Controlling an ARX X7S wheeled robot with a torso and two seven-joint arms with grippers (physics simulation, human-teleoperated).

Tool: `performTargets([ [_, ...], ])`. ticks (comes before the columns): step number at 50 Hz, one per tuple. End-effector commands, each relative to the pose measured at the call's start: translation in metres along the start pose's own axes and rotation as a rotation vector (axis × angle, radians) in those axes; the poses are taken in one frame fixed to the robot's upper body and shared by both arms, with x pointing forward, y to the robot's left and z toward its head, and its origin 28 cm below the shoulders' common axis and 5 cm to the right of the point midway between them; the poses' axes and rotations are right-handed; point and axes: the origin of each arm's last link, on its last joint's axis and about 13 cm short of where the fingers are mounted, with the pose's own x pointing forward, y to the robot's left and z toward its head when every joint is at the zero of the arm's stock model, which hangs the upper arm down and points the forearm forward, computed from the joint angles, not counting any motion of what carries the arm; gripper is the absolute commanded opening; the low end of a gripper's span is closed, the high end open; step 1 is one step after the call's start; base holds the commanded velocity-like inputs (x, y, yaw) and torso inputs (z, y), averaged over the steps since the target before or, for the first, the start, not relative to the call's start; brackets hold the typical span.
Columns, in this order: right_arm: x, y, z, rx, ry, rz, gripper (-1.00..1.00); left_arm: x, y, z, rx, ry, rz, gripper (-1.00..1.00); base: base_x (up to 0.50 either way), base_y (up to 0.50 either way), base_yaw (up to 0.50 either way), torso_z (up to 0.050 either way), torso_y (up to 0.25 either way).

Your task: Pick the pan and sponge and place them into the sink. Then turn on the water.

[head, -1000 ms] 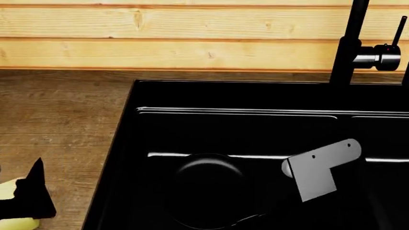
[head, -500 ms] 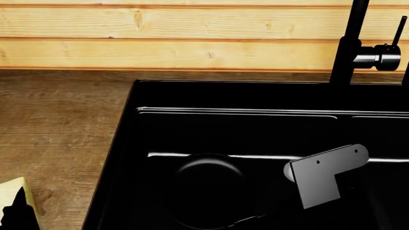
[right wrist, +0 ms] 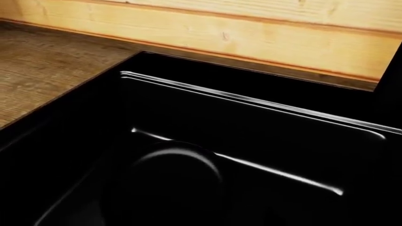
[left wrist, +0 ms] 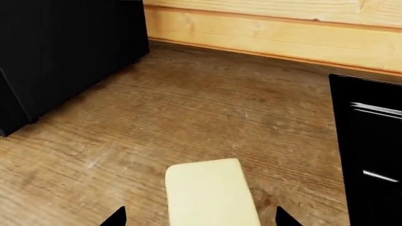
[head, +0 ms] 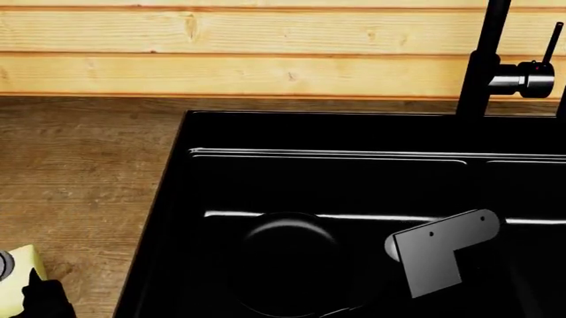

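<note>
The pale yellow sponge (left wrist: 210, 195) lies flat on the wooden counter, between the wide-apart fingertips of my left gripper (left wrist: 199, 219), with a gap on each side. In the head view the sponge (head: 20, 283) and left gripper (head: 40, 301) sit at the bottom left corner. The black pan (head: 287, 262) rests in the left basin of the black sink (head: 309, 126); it also shows in the right wrist view (right wrist: 172, 183). My right arm's grey bracket (head: 438, 255) hangs over the basin, right of the pan; its fingers are lost against the black. No water runs.
The black faucet (head: 482, 66) with its side lever (head: 535, 76) stands at the sink's back right, before a wooden plank wall (head: 221, 46). A tall black box (left wrist: 63, 56) stands on the counter left of the sponge. The sink's edge (left wrist: 367, 141) is right of the sponge.
My left gripper has dropped toward the bottom left corner of the head view, over the sponge. The right arm's grey bracket shifted slightly down and left. The pan has not moved.
</note>
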Motion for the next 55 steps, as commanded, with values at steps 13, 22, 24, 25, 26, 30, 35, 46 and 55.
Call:
performTargets([
  [13, 0.002, 0.001, -0.004, -0.001, 0.010, 0.006, 1.00, 0.016, -0.022, -0.004, -0.063, 0.035, 0.051, 1.00, 0.00, 0.00, 0.00, 0.000, 0.000],
  [22, 0.003, 0.002, -0.007, 0.005, 0.012, 0.011, 1.00, 0.021, -0.027, -0.013, -0.033, 0.057, 0.056, 1.00, 0.00, 0.00, 0.00, 0.000, 0.000],
  [24, 0.003, 0.002, -0.008, 0.006, 0.013, 0.012, 1.00, 0.022, -0.028, -0.015, -0.025, 0.062, 0.054, 1.00, 0.00, 0.00, 0.00, 0.000, 0.000],
  [25, 0.003, 0.002, -0.008, 0.006, 0.014, 0.012, 1.00, 0.022, -0.027, -0.016, -0.026, 0.066, 0.057, 1.00, 0.00, 0.00, 0.00, 0.000, 0.000],
  [26, 0.003, 0.002, -0.008, 0.007, 0.014, 0.011, 1.00, 0.022, -0.027, -0.017, -0.023, 0.067, 0.059, 1.00, 0.00, 0.00, 0.00, 0.000, 0.000],
  [30, 0.003, 0.002, -0.009, 0.010, 0.018, 0.012, 1.00, 0.024, -0.025, -0.018, -0.021, 0.066, 0.077, 1.00, 0.00, 0.00, 0.00, 0.000, 0.000],
  [35, 0.003, 0.002, -0.010, 0.009, 0.021, 0.012, 1.00, 0.029, -0.024, -0.022, 0.005, 0.061, 0.106, 1.00, 0.00, 0.00, 0.00, 0.000, 0.000],
  [46, 0.003, 0.002, -0.013, 0.013, 0.028, 0.013, 1.00, 0.033, -0.023, -0.034, 0.033, 0.114, 0.120, 1.00, 0.00, 0.00, 0.00, 0.000, 0.000],
  [55, 0.003, 0.003, -0.015, 0.017, 0.030, 0.014, 1.00, 0.035, -0.026, -0.039, 0.052, 0.132, 0.110, 1.00, 0.00, 0.00, 0.00, 0.000, 0.000],
])
